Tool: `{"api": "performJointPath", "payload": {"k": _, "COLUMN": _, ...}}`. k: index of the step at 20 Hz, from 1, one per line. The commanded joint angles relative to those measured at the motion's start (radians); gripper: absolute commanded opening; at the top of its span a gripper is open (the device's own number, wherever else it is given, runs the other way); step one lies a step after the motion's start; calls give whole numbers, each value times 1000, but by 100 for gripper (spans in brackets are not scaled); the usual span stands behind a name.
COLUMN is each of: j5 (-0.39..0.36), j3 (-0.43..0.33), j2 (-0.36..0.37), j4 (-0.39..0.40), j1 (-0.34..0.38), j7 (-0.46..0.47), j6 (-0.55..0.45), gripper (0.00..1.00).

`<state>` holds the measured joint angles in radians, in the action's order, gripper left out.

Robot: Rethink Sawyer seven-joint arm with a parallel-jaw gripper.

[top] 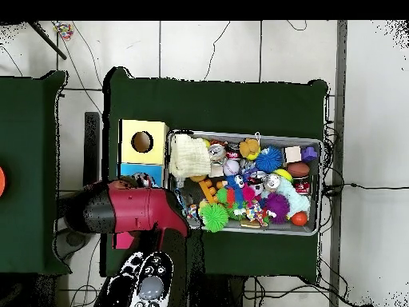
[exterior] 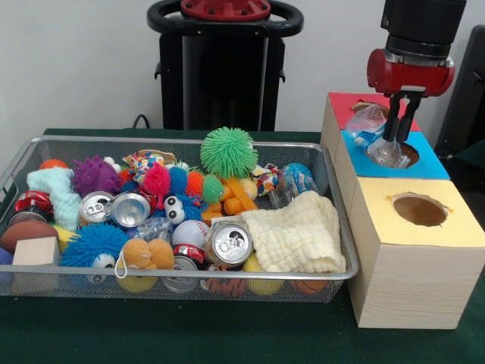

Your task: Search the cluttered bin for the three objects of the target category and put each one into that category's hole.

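You see the gripper [exterior: 399, 127] hanging over the blue-topped box [exterior: 424, 163], its two dark fingers [exterior: 395, 120] pinching a crumpled clear plastic piece [exterior: 377, 134] that looks like a squashed bottle or wrapper. The plastic sits right at the fingertips, part of it bulging out to the left of them and part of it hanging down into the mouth of the round hole [exterior: 405, 154] in the blue top. Behind it lies the red-topped box [exterior: 352, 106], and nearer you the yellow-topped box [exterior: 413, 250] with its own open hole. To the left, the wire mesh bin [exterior: 345, 262] is full: a green spiky ball [exterior: 229, 152] stands tallest, a cream knitted cloth [exterior: 299, 239] covers the right corner, a drinks can [exterior: 229, 244] lies beside it, and a baseball [exterior: 190, 232] shows among the fuzzy toys. From overhead, you find the red arm [top: 132, 209] covering the blue box, with the yellow box [top: 143, 141] clear beside the bin [top: 244, 229]; the gripper itself is hidden there.
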<state>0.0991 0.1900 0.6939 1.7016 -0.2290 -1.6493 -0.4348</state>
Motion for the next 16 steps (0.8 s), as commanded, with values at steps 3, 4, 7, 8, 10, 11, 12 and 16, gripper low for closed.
{"api": "performJointPath", "payload": {"k": 3, "j5": 40, "j3": -47, "j2": -42, "j4": -21, "j1": 23, "j7": -202, "j6": -56, "gripper": 100}}
{"api": "performJointPath", "payload": {"k": 4, "j5": 39, "j3": -47, "j2": -42, "j4": -21, "j1": 23, "j7": -201, "j6": -52, "gripper": 100}}
{"api": "performJointPath", "payload": {"k": 7, "j5": 44, "j3": -38, "j2": -42, "j4": -29, "j1": 23, "j7": -211, "j6": -44, "gripper": 100}}
{"api": "performJointPath", "payload": {"k": 8, "j5": 47, "j3": -44, "j2": -39, "j4": -27, "j1": 28, "j7": -206, "j6": -54, "gripper": 100}}
{"api": "performJointPath", "payload": {"k": 10, "j5": 49, "j3": -50, "j2": -38, "j4": -15, "j1": 30, "j7": -202, "j6": -49, "gripper": 100}}
{"api": "performJointPath", "payload": {"k": 11, "j5": 50, "j3": -53, "j2": -38, "j4": -14, "j1": 33, "j7": -200, "j6": -48, "gripper": 100}}
{"api": "performJointPath", "payload": {"k": 12, "j5": 51, "j3": -56, "j2": -40, "j4": -13, "j1": 35, "j7": -197, "j6": -45, "gripper": 100}}
{"api": "performJointPath", "payload": {"k": 16, "j5": 54, "j3": -72, "j2": -37, "j4": -5, "j1": 48, "j7": -186, "j6": -32, "gripper": 100}}
